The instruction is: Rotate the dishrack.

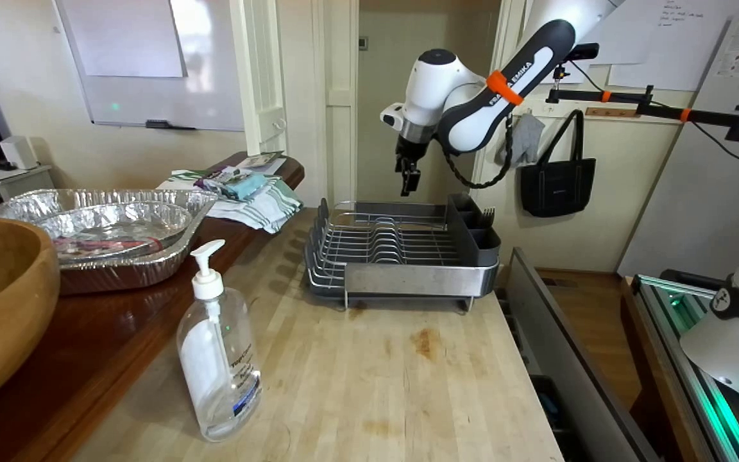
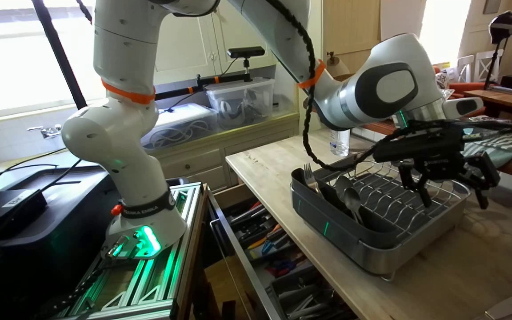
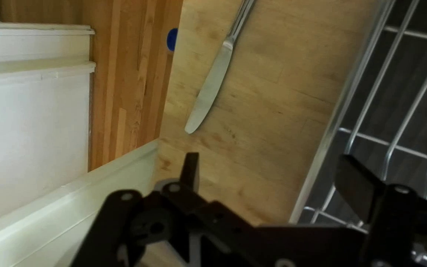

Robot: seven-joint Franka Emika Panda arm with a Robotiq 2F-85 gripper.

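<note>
The dishrack (image 1: 421, 281) is a steel wire rack with a dark grey tray and a steel rim. It stands on the wooden counter in both exterior views (image 2: 374, 258). Its dark cutlery holder (image 2: 327, 224) holds a fork and spoons on the side toward the robot base. My gripper (image 1: 409, 186) is open and empty, raised above the rack, and shows in an exterior view (image 2: 455, 203) too. In the wrist view my gripper (image 3: 271, 163) has its fingers wide apart. The rack's rim (image 3: 315, 170) appears between them, with one finger over the wires and the other over bare counter.
A table knife (image 3: 213, 85) lies on the counter beside the rack. A clear soap bottle (image 1: 222, 366) stands on the counter. An open drawer (image 2: 278, 249) lies between counter and robot base. A foil pan (image 1: 138, 269), wooden bowl (image 1: 4, 308) and towels (image 1: 260, 199) are on the adjoining table.
</note>
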